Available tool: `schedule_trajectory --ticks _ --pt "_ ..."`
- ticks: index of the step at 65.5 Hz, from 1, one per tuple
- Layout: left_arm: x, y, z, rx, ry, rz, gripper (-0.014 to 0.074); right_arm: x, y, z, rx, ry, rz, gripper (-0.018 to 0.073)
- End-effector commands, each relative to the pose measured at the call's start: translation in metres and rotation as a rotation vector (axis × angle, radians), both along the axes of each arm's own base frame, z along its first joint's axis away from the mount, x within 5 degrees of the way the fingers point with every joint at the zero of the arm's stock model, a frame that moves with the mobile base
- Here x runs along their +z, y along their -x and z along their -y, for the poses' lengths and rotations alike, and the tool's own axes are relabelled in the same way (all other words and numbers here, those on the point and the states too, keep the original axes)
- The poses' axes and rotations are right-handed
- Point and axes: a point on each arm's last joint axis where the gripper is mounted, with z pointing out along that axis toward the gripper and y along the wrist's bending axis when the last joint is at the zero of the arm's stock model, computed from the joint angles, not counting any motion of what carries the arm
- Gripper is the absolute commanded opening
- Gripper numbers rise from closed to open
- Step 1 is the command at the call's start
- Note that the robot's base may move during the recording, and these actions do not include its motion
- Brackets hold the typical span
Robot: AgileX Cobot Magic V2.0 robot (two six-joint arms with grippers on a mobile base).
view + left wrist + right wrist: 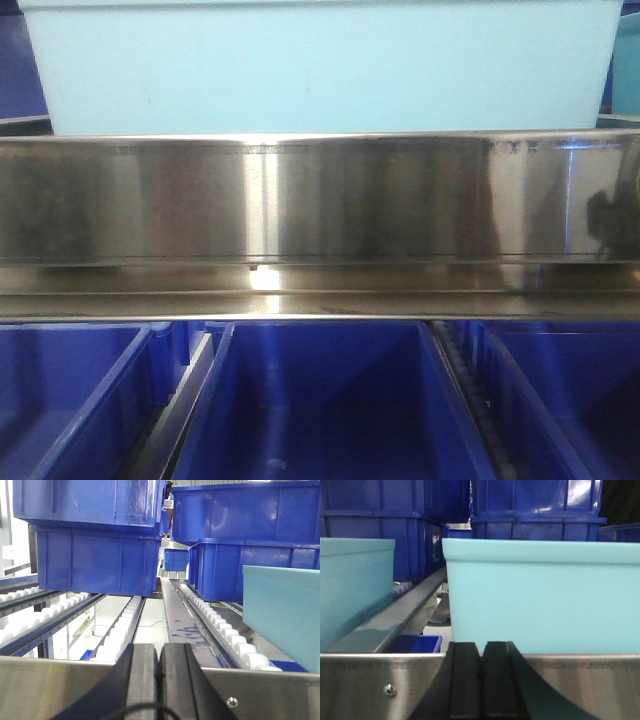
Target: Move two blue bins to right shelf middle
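1. A pale sky-blue rectangular plastic bin [545,600] and a second pale sky-blue bin [350,590] are sitting side by side behind the shiny steel shelf rail [365,680].
2. The left claw [159,680] and right claw [481,680] are holding their jaws together, empty.

The right end effector [480,652], fingers together, faces a pale blue bin [540,597], another bin [350,587] at left.

front: close, square-on to shelf rail [320,200] | wrists: low, looking over it
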Motion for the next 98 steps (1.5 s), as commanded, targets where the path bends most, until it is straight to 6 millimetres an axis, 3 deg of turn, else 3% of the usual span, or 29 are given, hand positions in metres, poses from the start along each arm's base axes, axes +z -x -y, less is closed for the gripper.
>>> schedule_trajectory --ticks 1,20,31,40,48,54,61,80,98 --pt "0.004 0.001 0.0 0.002 0.013 0.042 -0.0111 0.005 0.001 0.001 -0.008 -0.004 0.054 -0.0162" --pt "0.024 0.006 -0.002 0.01 0.041 0.248 -0.0111 0.014 0.002 0.001 -0.015 -0.005 0.141 -0.0162" --pt "0.07 0.019 -0.003 0.006 0.015 0.247 -0.009 0.077 0.02 0.0 0.0 -0.023 0.252 -0.0162" --pt "0.109 0.027 -0.005 0.028 -0.074 0.157 0.0092 0.128 0.037 -0.001 0.019 -0.017 0.239 -0.0126" --pt "0.138 0.025 -0.005 0.027 -0.076 0.098 0.0341 0.161 0.031 -0.002 0.028 -0.014 0.179 0.0109" --pt "0.151 0.013 -0.003 0.017 -0.076 0.056 0.0477 0.176 0.019 -0.003 0.03 -0.013 0.131 0.0356" --pt "0.158 -0.007 0.002 -0.011 -0.064 -0.016 0.0578 0.184 0.002 -0.003 0.031 -0.009 0.076 0.0568" --pt "0.197 -0.053 0.038 -0.266 -0.119 -0.304 0.0559 0.212 -0.047 -0.016 0.157 0.017 -0.207 0.0569" --pt "0.239 -0.12 0.081 -0.335 -0.126 -0.602 0.0553 0.245 -0.113 -0.055 0.351 0.085 -0.511 0.0569"
